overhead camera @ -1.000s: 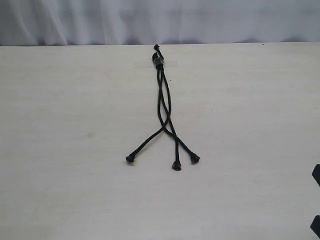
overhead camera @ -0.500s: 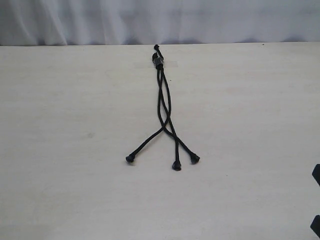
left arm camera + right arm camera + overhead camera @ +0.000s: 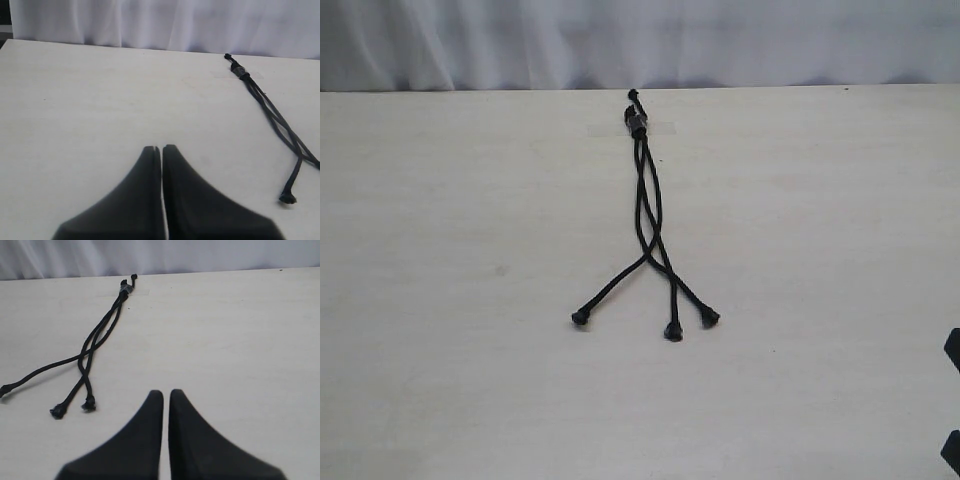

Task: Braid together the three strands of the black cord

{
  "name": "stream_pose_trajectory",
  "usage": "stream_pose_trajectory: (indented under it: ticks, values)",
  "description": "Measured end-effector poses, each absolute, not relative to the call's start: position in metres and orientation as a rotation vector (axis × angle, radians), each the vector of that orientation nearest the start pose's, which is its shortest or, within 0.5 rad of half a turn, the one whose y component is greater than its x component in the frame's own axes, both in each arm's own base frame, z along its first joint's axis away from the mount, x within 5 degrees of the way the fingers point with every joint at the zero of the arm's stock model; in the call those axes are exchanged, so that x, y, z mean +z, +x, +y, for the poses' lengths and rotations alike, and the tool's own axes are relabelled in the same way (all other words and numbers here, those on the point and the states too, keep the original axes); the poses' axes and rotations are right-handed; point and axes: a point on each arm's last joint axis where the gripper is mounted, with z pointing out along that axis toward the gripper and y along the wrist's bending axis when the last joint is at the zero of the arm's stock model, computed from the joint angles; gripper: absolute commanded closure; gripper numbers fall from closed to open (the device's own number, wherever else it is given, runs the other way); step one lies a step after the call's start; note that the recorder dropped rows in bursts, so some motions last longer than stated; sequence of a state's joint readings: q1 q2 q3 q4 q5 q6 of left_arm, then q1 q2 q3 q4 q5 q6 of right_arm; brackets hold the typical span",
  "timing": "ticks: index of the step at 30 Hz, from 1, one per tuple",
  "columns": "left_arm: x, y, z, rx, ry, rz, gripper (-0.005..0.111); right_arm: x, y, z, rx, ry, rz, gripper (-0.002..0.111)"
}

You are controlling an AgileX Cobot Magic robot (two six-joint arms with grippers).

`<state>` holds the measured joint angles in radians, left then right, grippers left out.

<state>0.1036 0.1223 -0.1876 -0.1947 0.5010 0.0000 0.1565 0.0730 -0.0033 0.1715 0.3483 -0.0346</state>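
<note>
The black cord (image 3: 650,200) lies flat on the pale table. Its clasp (image 3: 637,122) sits at the far end under a strip of clear tape. The three strands cross near the middle, then fan out to knobby tips at the left (image 3: 580,318), middle (image 3: 673,332) and right (image 3: 709,318). My left gripper (image 3: 159,148) is shut and holds nothing, and the cord (image 3: 272,112) lies well off to its side. My right gripper (image 3: 166,392) is also shut and holds nothing. It is a short way from the nearest strand tip (image 3: 89,404).
The pale wooden table (image 3: 440,250) ends at a white curtain (image 3: 640,40) along its far edge. Two black pieces of the right arm (image 3: 952,350) poke in at the right edge of the exterior view.
</note>
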Motion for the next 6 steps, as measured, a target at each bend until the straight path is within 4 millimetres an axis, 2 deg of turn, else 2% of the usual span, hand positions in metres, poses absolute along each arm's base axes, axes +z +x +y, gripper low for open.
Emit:
stream_pose_trajectory:
  ticks: [6]
  values:
    - [0.2258, 0.055, -0.0027, -0.134, -0.2, 1.895, 0.104, 0.1793, 0.056, 0.0142, 0.248, -0.068, 1.903, 0.104]
